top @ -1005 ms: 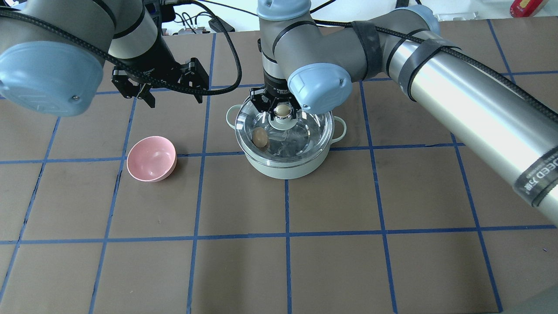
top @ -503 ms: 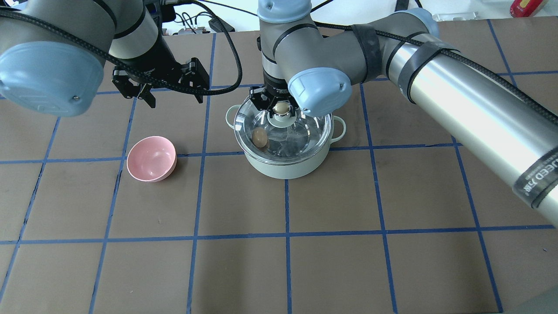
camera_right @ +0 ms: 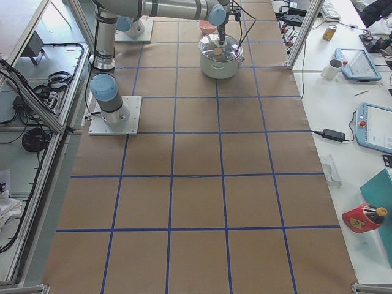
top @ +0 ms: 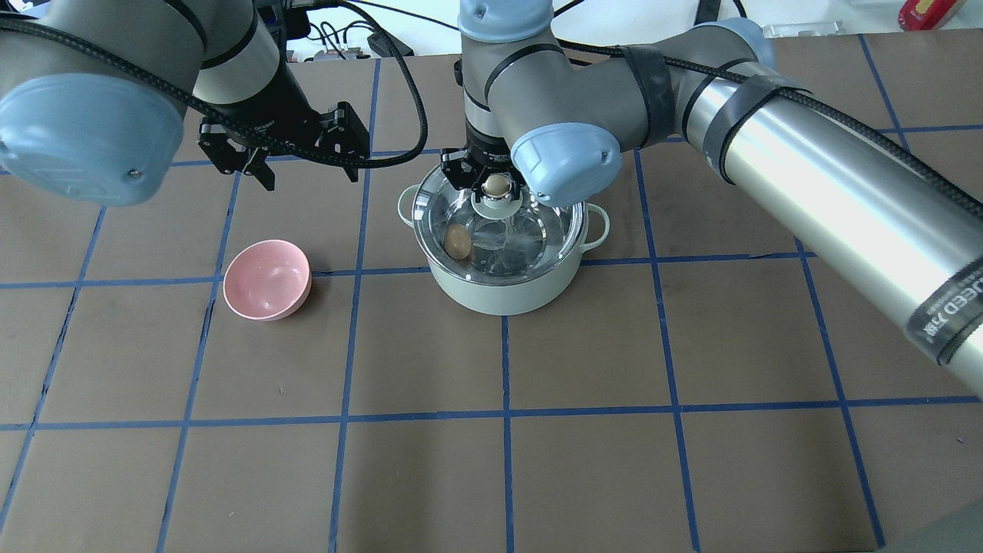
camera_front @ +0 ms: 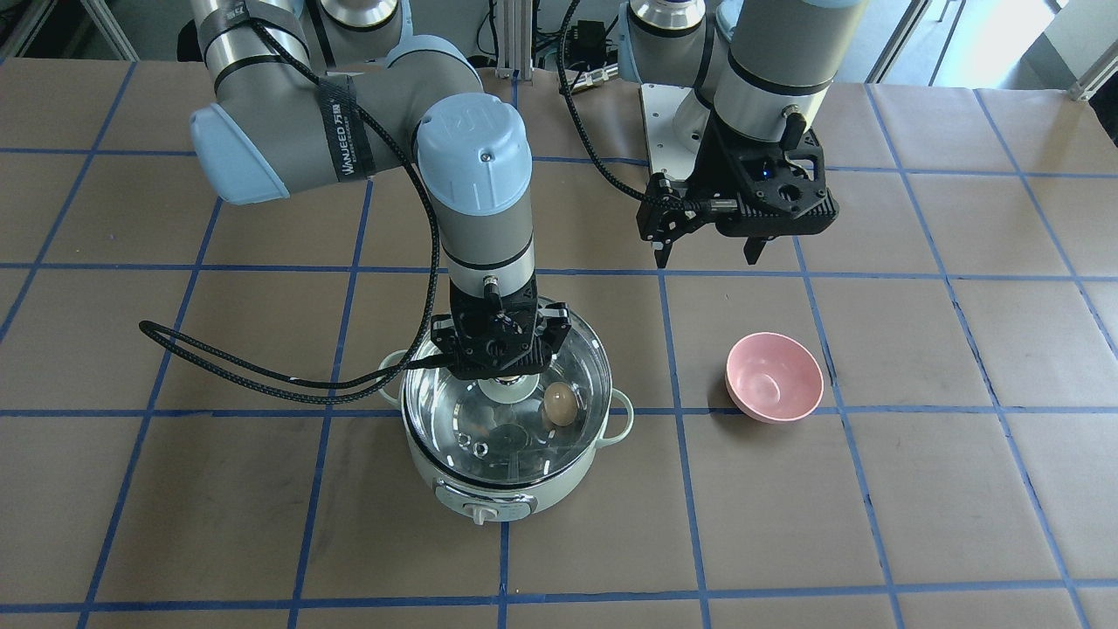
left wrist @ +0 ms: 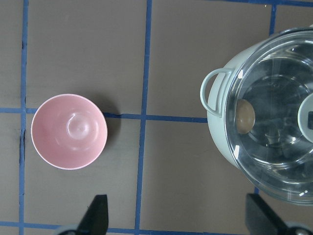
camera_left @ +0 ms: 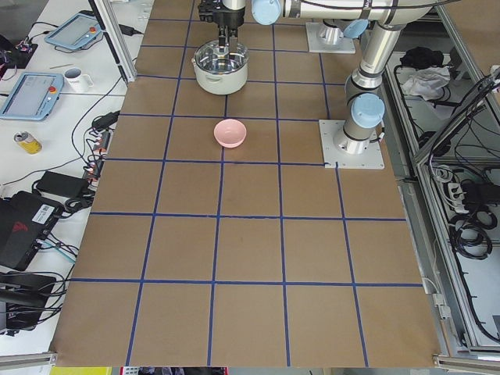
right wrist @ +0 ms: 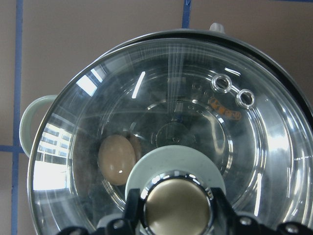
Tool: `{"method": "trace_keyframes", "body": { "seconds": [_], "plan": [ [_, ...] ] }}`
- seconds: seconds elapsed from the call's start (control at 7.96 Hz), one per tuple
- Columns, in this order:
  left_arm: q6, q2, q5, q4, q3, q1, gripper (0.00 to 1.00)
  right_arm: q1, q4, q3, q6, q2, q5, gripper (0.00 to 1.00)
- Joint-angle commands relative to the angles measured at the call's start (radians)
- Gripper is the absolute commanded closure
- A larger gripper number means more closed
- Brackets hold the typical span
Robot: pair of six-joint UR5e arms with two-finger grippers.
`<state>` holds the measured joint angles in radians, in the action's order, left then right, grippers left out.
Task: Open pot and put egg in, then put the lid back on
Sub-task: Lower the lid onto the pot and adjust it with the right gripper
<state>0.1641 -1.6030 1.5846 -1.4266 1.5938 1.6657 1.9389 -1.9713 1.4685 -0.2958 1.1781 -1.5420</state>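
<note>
The mint-green pot (top: 503,296) stands at the table's middle back, its knob toward the far side (camera_front: 483,512). The clear glass lid (top: 537,230) lies level at the pot's rim and covers the opening. My right gripper (top: 497,184) is shut on the lid's beige knob (right wrist: 178,208), reaching straight down from above. The tan egg (top: 458,241) lies inside the pot under the glass; it also shows in the right wrist view (right wrist: 116,159) and the left wrist view (left wrist: 245,116). My left gripper (top: 307,175) is open and empty, hovering left of the pot.
A pink bowl (top: 267,279) sits empty on the table left of the pot, below my left gripper. A black cable (camera_front: 262,376) from the right arm loops down beside the pot. Brown paper with blue tape lines covers the table.
My right gripper has kept hold of the lid at the pot's rim. The egg, the bowl and the left arm have not moved.
</note>
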Motion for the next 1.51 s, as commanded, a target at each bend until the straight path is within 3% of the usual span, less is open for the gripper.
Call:
{"method": "trace_keyframes", "body": {
  "seconds": [0.0,1.38],
  "plan": [
    [0.002,0.0,0.0,0.0,0.0,0.0,0.0,-0.005,-0.03,0.0,0.012,0.006,-0.003,1.0],
    [0.002,0.0,0.0,0.0,0.0,0.0,0.0,-0.005,-0.034,0.018,0.046,0.003,-0.015,1.0]
  ]
}}
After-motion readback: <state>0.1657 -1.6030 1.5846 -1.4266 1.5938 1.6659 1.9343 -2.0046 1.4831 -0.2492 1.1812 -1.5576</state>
